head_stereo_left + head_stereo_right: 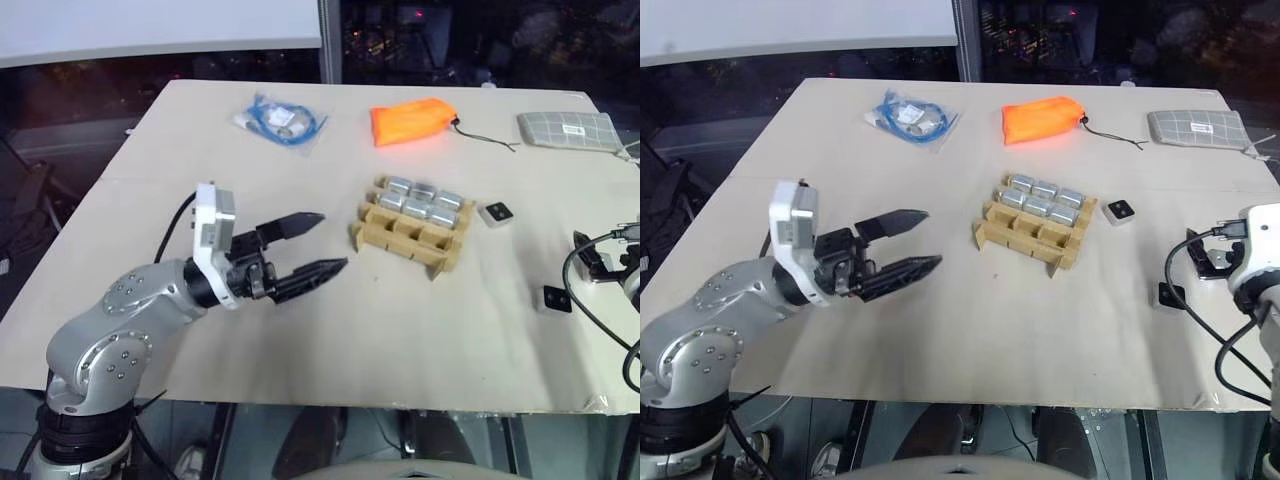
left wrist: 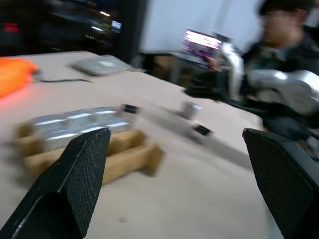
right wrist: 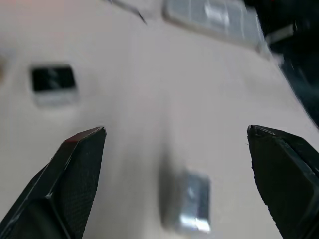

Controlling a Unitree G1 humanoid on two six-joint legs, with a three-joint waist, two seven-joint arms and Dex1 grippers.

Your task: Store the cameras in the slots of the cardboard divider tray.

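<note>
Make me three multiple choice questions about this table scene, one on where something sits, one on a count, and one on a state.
1. Where is the orange bag?
A. beyond the cardboard divider tray, toward the table's far edge
B. inside the tray
C. held in a pincer

2. How many cameras sit in the tray?
A. two
B. six
C. nine

3. How is the left pincer?
A. shut on a camera
B. open and empty
C. shut on the bag

Answers:
1. A, the bag lies past the tray by the far edge.
2. B, two rows of three fill the far slots and the near row is empty.
3. B, its two black fingers stand apart over bare table with nothing between them.
</note>
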